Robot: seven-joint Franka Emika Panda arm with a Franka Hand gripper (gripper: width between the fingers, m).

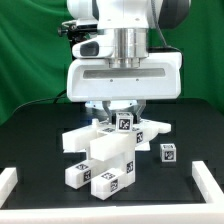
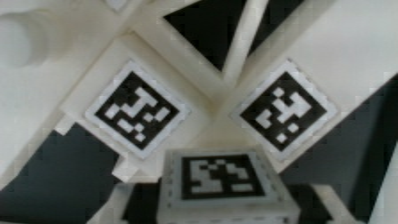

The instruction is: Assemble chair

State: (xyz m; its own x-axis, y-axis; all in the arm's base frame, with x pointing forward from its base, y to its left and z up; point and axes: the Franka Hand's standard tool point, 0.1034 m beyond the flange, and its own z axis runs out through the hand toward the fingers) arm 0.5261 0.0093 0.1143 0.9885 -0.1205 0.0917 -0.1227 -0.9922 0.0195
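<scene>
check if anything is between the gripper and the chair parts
Nothing visible. The gripper is right at the chair parts, over the tagged block on top of the cluster; the wrist view shows only tagged parts close up. A small cube sits apart.

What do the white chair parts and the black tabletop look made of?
Chair parts: probably hard plastic, matte white; crisp blocky edges, no gloss. Tabletop: a matte black sheet or cloth, no glare; which one cannot be told.

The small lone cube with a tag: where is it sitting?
In the exterior view, the small cube stands alone on the black table, on the exterior view's right of the pile of chair parts, apart from them.
</scene>
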